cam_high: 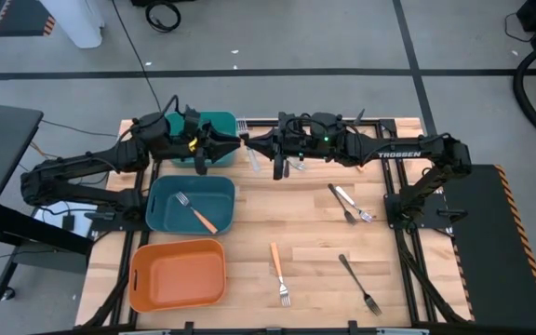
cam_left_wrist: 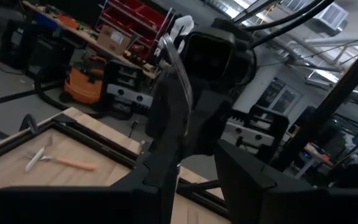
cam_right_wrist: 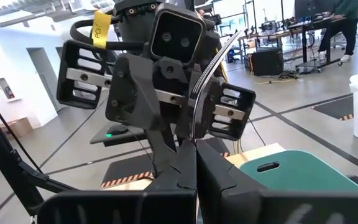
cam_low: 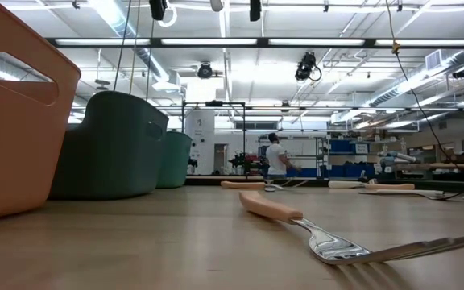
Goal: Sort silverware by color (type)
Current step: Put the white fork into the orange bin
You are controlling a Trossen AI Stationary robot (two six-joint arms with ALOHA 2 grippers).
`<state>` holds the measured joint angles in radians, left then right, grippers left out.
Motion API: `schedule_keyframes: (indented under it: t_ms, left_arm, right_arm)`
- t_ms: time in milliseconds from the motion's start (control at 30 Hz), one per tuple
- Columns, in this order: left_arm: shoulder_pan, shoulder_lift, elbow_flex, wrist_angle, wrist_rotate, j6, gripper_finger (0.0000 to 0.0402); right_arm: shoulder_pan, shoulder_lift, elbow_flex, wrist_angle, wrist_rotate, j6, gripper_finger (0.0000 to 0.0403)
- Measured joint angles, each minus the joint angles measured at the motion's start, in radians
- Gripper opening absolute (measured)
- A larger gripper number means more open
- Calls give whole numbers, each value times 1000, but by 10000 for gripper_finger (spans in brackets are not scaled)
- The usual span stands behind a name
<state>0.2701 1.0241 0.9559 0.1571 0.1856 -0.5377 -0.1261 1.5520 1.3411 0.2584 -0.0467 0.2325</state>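
Handover: right fingers (cam_right_wrist: 222, 180) pinched together on a fork (cam_right_wrist: 205, 71) held mid-air, left fingers (cam_left_wrist: 247, 180) apart, straddling it. Risk: if right lets go before left closes, the fork drops, likely missing the teal bin (cam_high: 220, 123) below and hitting the surface (cam_high: 314, 233).

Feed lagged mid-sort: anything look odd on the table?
One fork is off the table: the right claw holds it in mid-air at the back, nose to nose with the left claw. Nothing looks spilled.
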Motion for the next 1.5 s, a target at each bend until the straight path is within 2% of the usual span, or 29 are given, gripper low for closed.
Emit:
schedule_keyframes:
  t_ms: [400,633,1000,1100,1300,1500]
  left_arm:
    - [2,27,1,35,26,8,117]
    - [2,49,1,131,37,3,117]
    - [2,98,0,179,38,-2,115]
    - [2,94,0,189,37,6,96]
    - [1,95,0,190,42,3,16]
    - [2,95,0,186,37,23,12]
  right_arm:
    - [0,0,0,-9,-6,10,2]
    - [0,-1,1,-15,-30,37,2]
    - [14,0,0,-50,-45,52,2]
    - [13,0,0,-51,-45,53,2]
    - [14,0,0,-53,-45,43,5]
    - [15,0,0,-55,-27,11,39]
